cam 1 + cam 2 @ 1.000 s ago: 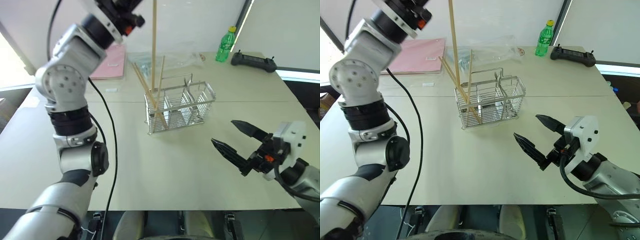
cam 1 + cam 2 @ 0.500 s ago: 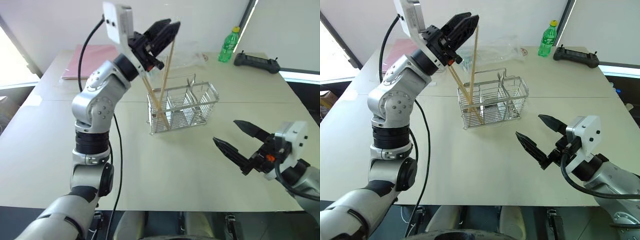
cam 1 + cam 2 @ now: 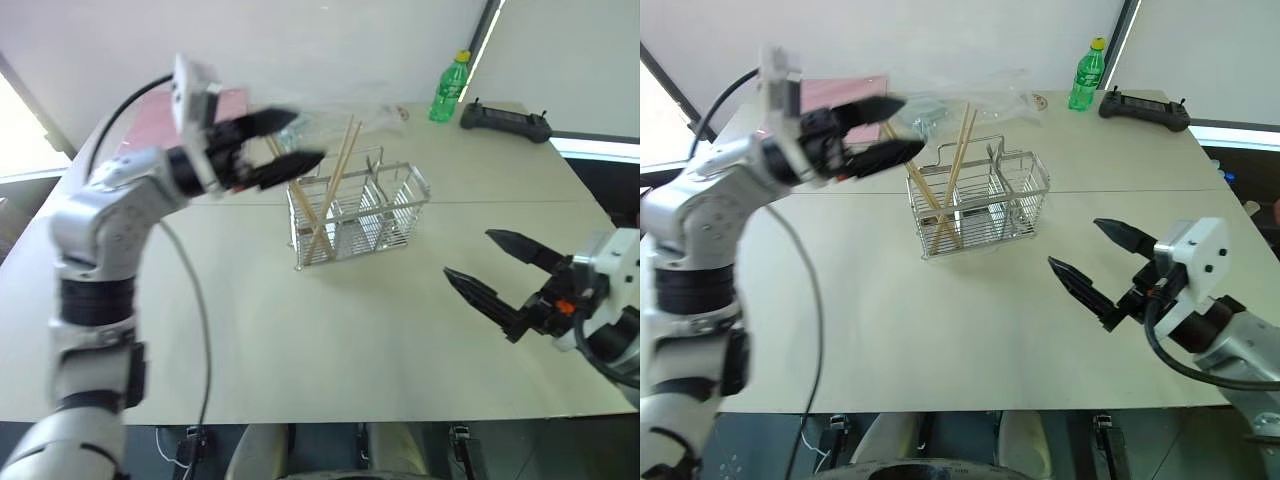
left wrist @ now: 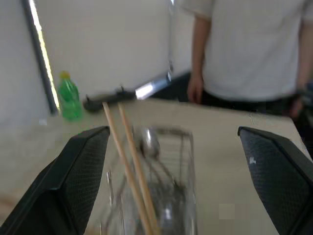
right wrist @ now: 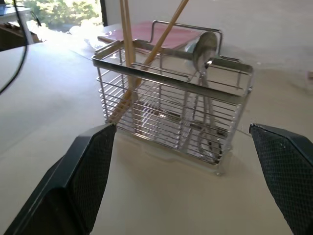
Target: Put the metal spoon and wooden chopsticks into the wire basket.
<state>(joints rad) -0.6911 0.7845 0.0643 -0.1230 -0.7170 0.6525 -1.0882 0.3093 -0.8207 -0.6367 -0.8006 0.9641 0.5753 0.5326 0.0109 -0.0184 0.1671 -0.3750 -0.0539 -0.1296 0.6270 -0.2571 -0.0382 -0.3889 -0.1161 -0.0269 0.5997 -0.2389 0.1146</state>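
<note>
My left pincer (image 3: 283, 143) stands released just beside the wooden chopsticks (image 3: 333, 185), which lean inside the wire basket (image 3: 362, 213); metal spoon (image 5: 205, 51) also inside. Chopsticks: light, stiff; grasp mid-length. Right pincer (image 3: 503, 270) released, well apart.

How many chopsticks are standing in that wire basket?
4 chopsticks, as far as the head views show: all in the basket's end compartment nearest the left gripper, two leaning one way and two the other, crossing. Another could hide behind them.
</note>
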